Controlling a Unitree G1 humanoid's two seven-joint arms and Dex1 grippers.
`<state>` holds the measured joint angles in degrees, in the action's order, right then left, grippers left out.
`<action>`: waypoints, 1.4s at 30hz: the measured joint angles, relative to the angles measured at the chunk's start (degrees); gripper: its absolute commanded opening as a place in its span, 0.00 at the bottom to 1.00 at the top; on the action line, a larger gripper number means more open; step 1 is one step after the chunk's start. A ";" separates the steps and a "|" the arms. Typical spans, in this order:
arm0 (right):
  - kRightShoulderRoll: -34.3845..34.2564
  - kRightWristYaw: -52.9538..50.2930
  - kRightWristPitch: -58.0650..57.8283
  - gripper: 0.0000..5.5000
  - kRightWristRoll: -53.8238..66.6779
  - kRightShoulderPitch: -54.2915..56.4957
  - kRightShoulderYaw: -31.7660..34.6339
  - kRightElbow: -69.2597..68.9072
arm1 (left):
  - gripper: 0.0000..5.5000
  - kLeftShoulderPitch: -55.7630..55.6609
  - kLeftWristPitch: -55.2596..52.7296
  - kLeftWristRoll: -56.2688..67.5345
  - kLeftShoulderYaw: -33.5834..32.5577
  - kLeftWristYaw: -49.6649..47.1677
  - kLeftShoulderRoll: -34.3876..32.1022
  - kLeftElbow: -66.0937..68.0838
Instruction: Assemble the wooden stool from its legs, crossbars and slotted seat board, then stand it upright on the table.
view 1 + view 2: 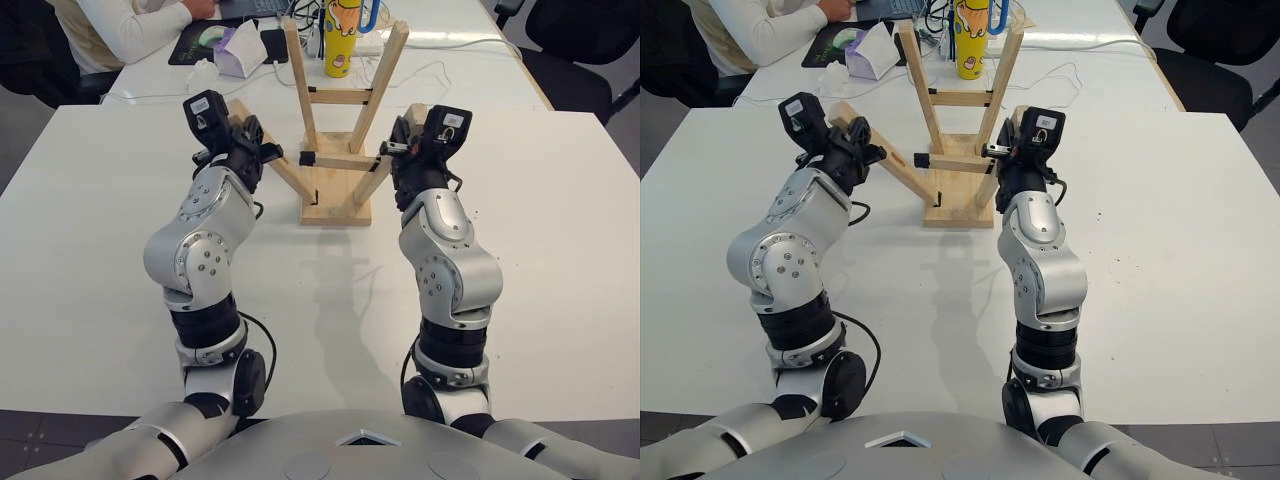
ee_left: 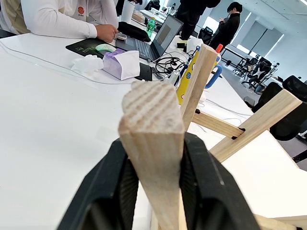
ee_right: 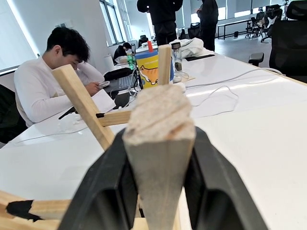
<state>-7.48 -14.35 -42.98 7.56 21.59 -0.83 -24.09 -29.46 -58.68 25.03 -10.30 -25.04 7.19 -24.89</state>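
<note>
Left gripper (image 1: 250,148) pinches the splayed leg (image 1: 290,175) at ten o'clock of the seat board (image 1: 335,210); right gripper (image 1: 402,150) clamps the right leg (image 1: 377,181) at two. Left wrist: pads (image 2: 122,187) squeeze its end; right wrist likewise. Uneven pushing may jam a joint.

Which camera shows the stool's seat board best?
The left eye view: the seat board lies flat on the table. The right eye view shows it likewise. The wrist views show gripped legs up close, hardly any board.
</note>
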 measured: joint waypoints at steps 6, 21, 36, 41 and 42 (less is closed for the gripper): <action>0.01 -0.11 1.24 0.19 -0.95 0.24 -0.97 1.33 | 0.19 -0.90 -0.28 -1.74 0.55 0.05 0.79 0.66; -0.36 0.00 2.79 0.19 -1.39 0.63 -0.75 3.39 | 0.19 0.05 -1.92 -5.25 6.88 7.42 -3.34 -0.25; -0.30 -1.82 5.49 0.19 -2.70 0.74 -2.11 4.47 | 0.19 -6.20 -2.79 -5.65 7.18 13.41 -7.52 6.63; -0.31 -3.42 6.15 0.19 -3.07 0.79 -2.82 5.09 | 0.19 -8.14 -2.71 -7.26 10.34 14.99 -8.79 8.93; -0.31 -3.72 6.35 0.19 -3.06 0.79 -2.82 5.24 | 0.19 -8.32 -2.44 -7.70 10.92 15.21 -9.05 9.30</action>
<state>-7.79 -18.06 -36.63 4.50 22.37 -3.65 -18.85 -37.78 -61.12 17.33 0.62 -9.83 -1.86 -15.59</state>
